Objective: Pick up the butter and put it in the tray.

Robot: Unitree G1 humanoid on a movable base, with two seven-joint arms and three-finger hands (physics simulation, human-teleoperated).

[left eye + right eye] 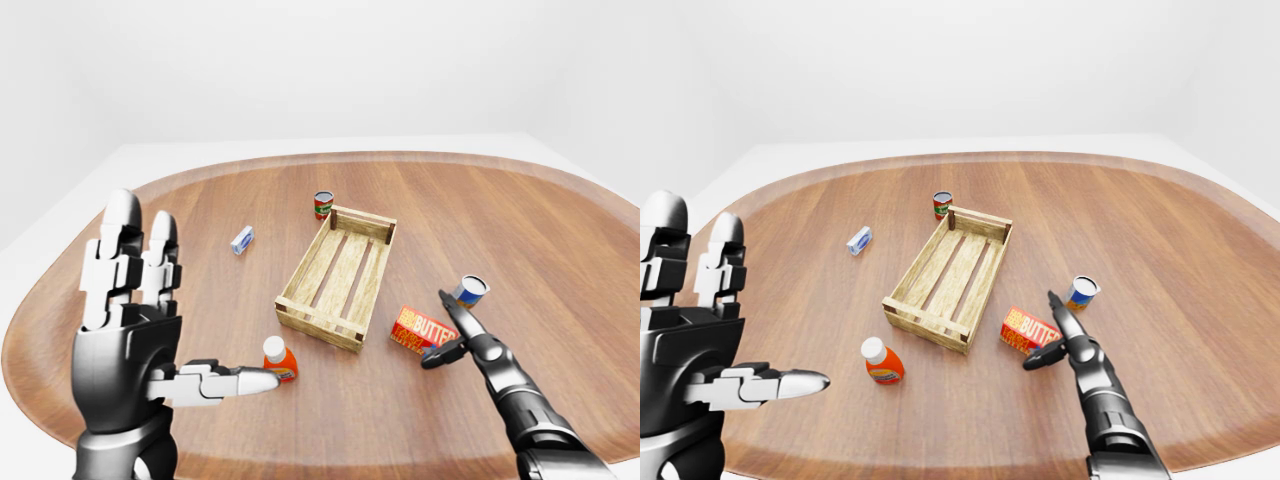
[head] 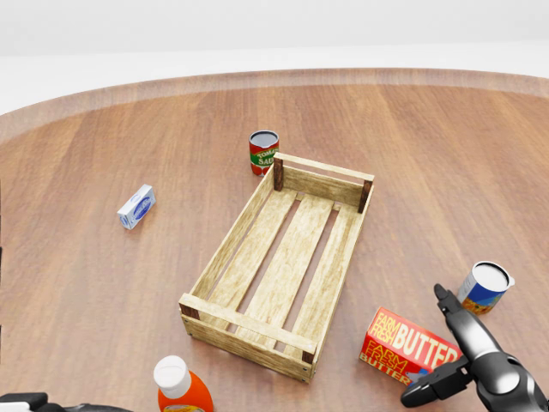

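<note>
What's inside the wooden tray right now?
Nothing: the tray shows only its bare slats, with the table visible through the gaps. The butter lies outside it, by the right hand.

"FARM FRESH BUTTER" on red butter box [image 2: 410, 350], red can label partly readable: "TOMATO SAU…"

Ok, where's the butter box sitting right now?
In the head view the butter box lies at lower right on the table, between the wooden tray and the blue can, beside the open right hand.
</note>
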